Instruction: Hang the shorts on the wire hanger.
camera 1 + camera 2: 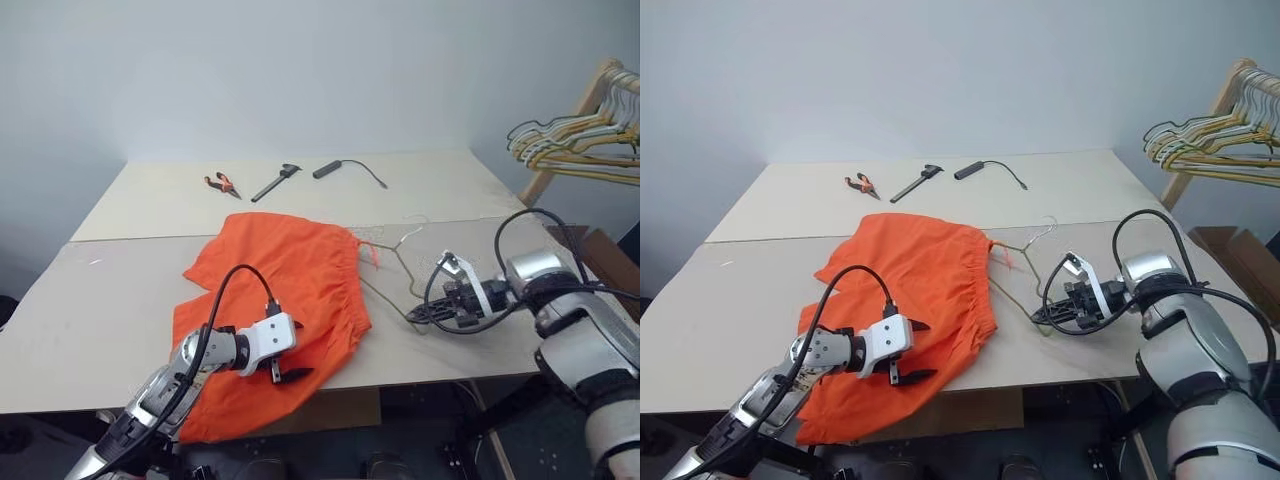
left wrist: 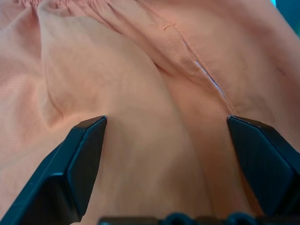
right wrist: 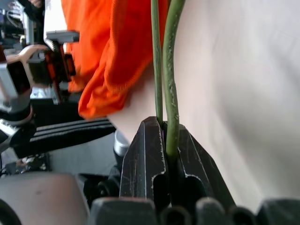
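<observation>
Right gripper (image 1: 1043,318) is clamped shut on one corner of the wire hanger (image 1: 1025,243), which lies on the table (image 1: 740,300) with its far end tucked at the waistband of the shorts (image 1: 930,270). Left gripper (image 1: 918,350) hovers spread wide over the orange fabric, holding nothing. Judging by this, the hanger is secured, but threading it through the shorts has barely begun.

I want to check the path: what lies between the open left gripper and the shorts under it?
Nothing: in the left wrist view the left gripper has its open fingers directly over the orange fabric of the shorts.
</observation>
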